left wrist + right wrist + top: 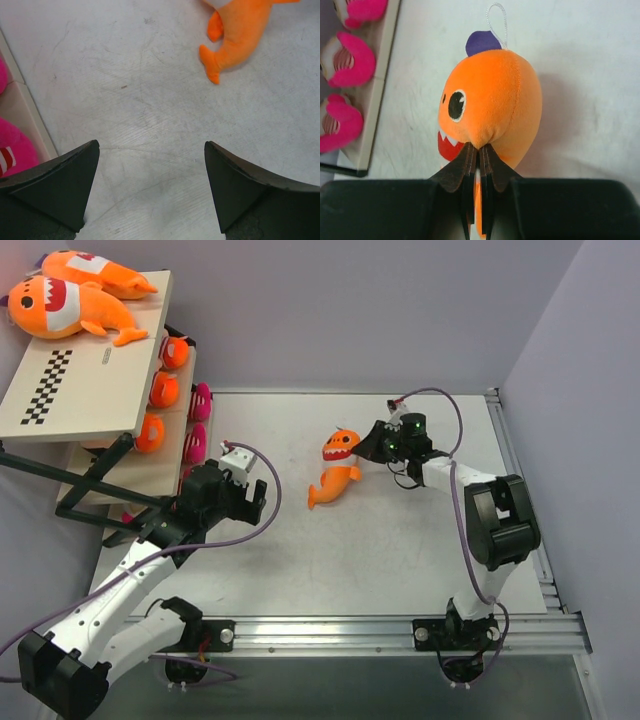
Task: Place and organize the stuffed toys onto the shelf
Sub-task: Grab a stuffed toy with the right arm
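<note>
right gripper (477, 150) clamped tight on a thin fold of the orange shark (495, 95); could slip out mid-lift to the shelf (100, 390). left gripper (151, 146) spread wide, empty.

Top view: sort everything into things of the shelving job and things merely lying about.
Job: shelf; shark in the shut right gripper; two sharks on the top board; orange toys, pink toys on lower tiers.
Not the job: purple cables; metal rail.
</note>
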